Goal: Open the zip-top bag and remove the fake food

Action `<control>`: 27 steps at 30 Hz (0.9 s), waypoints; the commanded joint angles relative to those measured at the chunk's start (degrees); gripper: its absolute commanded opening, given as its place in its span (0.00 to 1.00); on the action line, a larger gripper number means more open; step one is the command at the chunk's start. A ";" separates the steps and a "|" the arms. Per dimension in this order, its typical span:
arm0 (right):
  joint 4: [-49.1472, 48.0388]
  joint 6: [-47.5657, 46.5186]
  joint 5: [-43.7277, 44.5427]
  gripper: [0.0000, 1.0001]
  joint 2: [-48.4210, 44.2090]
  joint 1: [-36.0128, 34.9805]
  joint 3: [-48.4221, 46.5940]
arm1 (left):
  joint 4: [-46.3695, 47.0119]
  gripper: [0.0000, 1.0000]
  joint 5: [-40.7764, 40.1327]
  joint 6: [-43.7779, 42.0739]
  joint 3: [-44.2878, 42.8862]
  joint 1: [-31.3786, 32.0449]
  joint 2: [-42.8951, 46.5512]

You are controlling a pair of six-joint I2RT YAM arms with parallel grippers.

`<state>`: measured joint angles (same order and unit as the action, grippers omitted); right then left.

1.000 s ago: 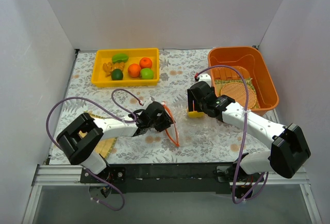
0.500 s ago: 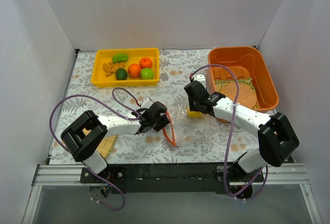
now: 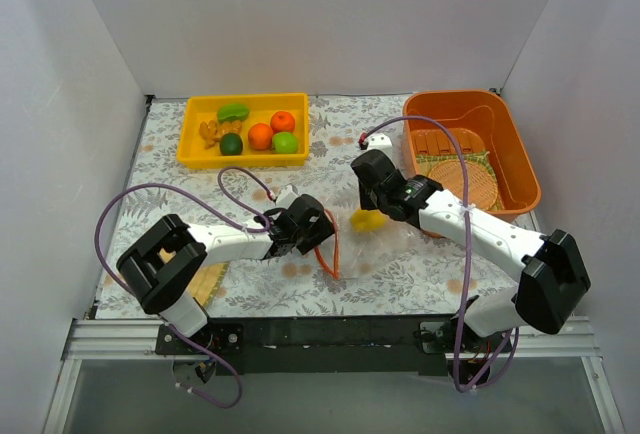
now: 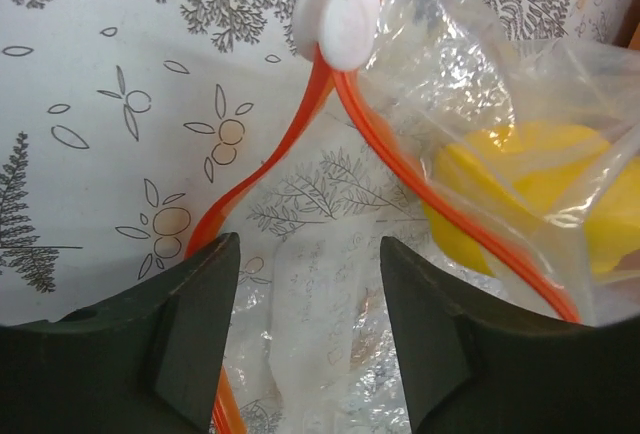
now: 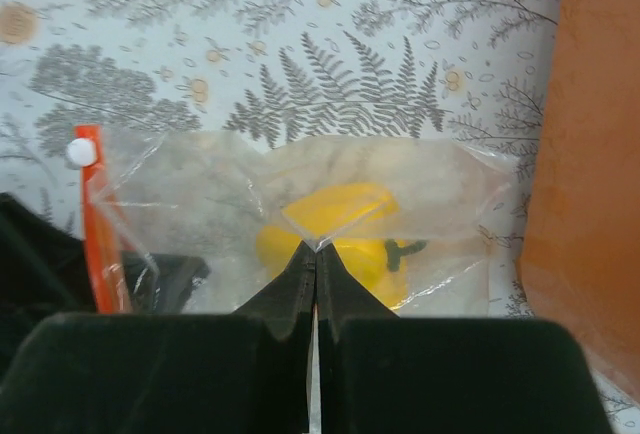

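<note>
The left gripper (image 4: 310, 254) has loosened: its jaws now stand apart, with loose film between them. The bag (image 5: 180, 184) lies mid-table between the arms. The right gripper (image 5: 316, 254), wide a second ago, has pinched shut on the film just over the yellow piece (image 5: 335, 204), which is still inside. I judge the bag is being handed over for emptying. The other food (image 3: 260, 136) sits in the far tray (image 3: 190, 149).
</note>
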<state>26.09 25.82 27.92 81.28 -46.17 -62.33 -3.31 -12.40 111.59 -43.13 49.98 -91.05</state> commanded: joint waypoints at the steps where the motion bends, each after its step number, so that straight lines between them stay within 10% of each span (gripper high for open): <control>1: 1.86 1.86 -0.06 0.01 -3.49 -1.99 -4.21 | 2.34 0.60 0.89 -1.81 -0.73 -0.23 3.59; 13: 5.03 2.74 1.61 0.01 -1.39 -2.96 -4.39 | 8.06 0.67 3.61 -3.49 5.34 0.30 11.77; 19: 7.65 3.96 1.95 0.53 -1.20 -3.75 -4.38 | 9.63 0.63 3.97 -4.10 4.90 0.39 9.05; 27: 8.98 5.99 3.02 0.56 -3.24 -6.12 -4.03 | 11.92 0.61 3.97 -4.54 4.99 0.39 7.55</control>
<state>34.74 30.11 29.52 78.89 -51.59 -65.14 6.26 -8.38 108.22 -38.17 50.06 -83.29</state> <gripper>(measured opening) 0.564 0.606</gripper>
